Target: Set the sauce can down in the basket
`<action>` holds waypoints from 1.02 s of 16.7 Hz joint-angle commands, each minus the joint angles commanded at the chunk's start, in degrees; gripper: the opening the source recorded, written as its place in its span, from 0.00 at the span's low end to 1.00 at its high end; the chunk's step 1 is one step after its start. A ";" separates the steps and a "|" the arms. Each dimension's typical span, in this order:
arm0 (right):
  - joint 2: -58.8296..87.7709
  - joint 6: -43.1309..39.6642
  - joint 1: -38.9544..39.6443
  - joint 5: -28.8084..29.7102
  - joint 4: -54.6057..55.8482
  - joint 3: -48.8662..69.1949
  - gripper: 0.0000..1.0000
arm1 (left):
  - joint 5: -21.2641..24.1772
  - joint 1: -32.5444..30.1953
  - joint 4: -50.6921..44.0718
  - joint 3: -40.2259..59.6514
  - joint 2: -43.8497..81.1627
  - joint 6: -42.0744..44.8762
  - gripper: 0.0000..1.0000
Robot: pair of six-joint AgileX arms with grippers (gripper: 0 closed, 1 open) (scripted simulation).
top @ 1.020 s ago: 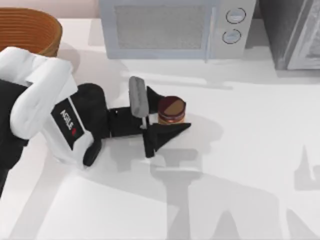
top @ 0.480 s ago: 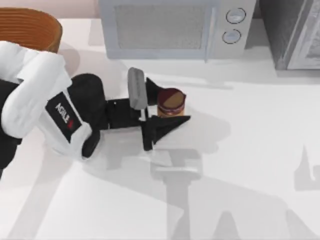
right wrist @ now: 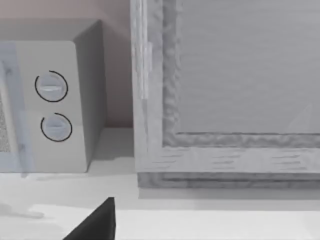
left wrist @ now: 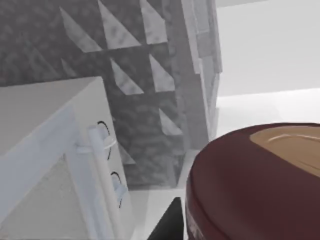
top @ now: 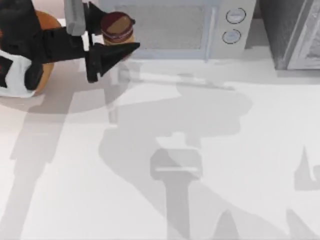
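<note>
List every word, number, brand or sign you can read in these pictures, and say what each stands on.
Only "AGILE" can be read.
Left arm: a dark panel with a red mark and the white word "AGILE".
Can: held in the left pincer; its label shows no readable print.
Microwave: its two dials carry no numbers.

A white table (top: 225,150) carries a grey microwave (top: 175,25) along its far edge, a golden-brown wicker basket (top: 44,30) at the far left corner, and a grey cabinet (top: 295,32) at the far right.
</note>
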 joint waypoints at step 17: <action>0.00 0.00 0.00 0.00 0.00 0.00 1.00 | 1.12 34.75 -21.19 5.38 -10.57 -4.76 0.00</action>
